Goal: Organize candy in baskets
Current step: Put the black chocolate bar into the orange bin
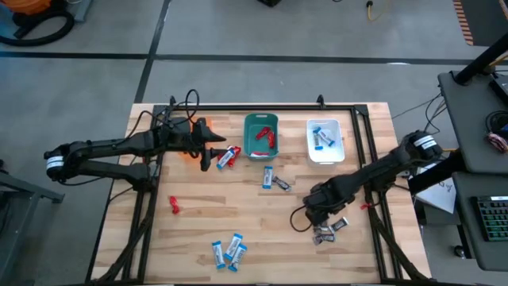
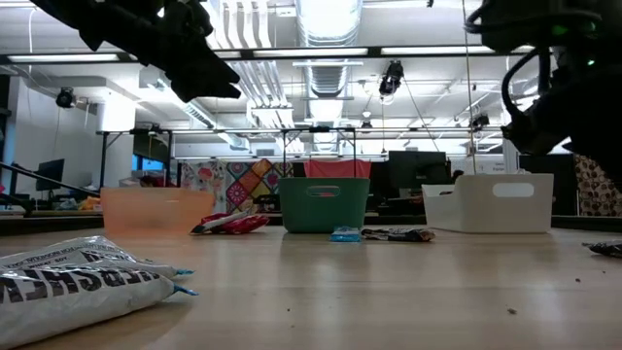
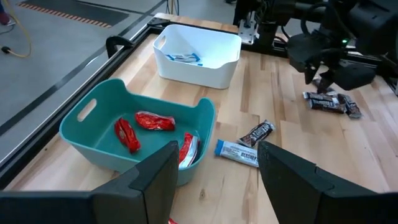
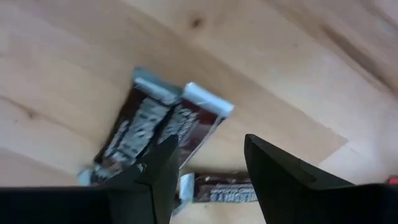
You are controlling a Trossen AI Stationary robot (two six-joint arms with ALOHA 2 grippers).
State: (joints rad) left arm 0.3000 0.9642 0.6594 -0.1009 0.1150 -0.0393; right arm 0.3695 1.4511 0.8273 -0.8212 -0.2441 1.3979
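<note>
Candy is scattered over the wooden table (image 1: 198, 230): red bars are seen in the teal basket (image 1: 260, 135) at upper centre, blue-and-white ones in the white basket (image 1: 325, 141) to its right. The right gripper (image 1: 317, 218), fingers parted and empty, is held over dark bars (image 1: 329, 230) at lower right. The left gripper (image 1: 213, 151), also spread and empty, is positioned left of the teal basket, above the orange basket (image 1: 190, 147).

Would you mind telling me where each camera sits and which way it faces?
High: overhead, straight down; both arms, table.
Low: table-top height, level toward the room; arms overhead.
Left wrist: past the open left gripper at the teal basket.
Right wrist: past the open right gripper, down on dark candy bars.
High and left wrist share the white basket.
</note>
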